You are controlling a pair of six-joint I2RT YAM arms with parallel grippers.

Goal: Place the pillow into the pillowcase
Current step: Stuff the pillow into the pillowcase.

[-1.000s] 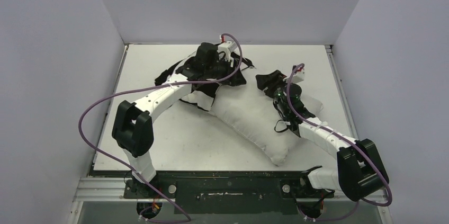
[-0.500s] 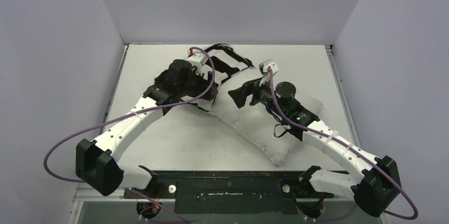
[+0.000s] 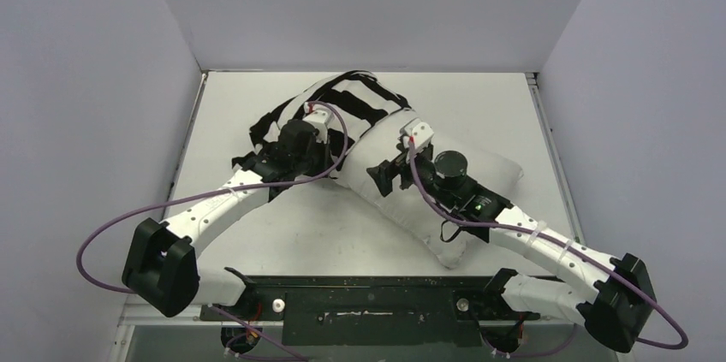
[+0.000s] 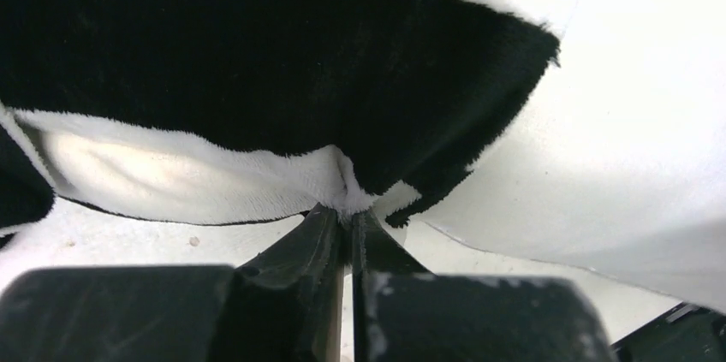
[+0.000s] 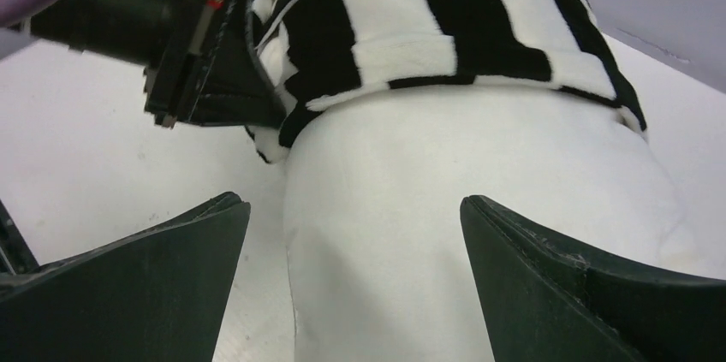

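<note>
Sleeving partway: left gripper [image 4: 349,221] pinches pillowcase [image 4: 257,62] hem; right gripper [image 5: 355,205] released, straddling pillow [image 5: 479,174]. Next, likely: clamp pillow, push ahead into opening.

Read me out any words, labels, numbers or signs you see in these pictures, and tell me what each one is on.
None can be read.
The pillowcase shows only black and white stripes, and the pillow is plain.
The pale strip on the base bar is too blurred to read.
</note>
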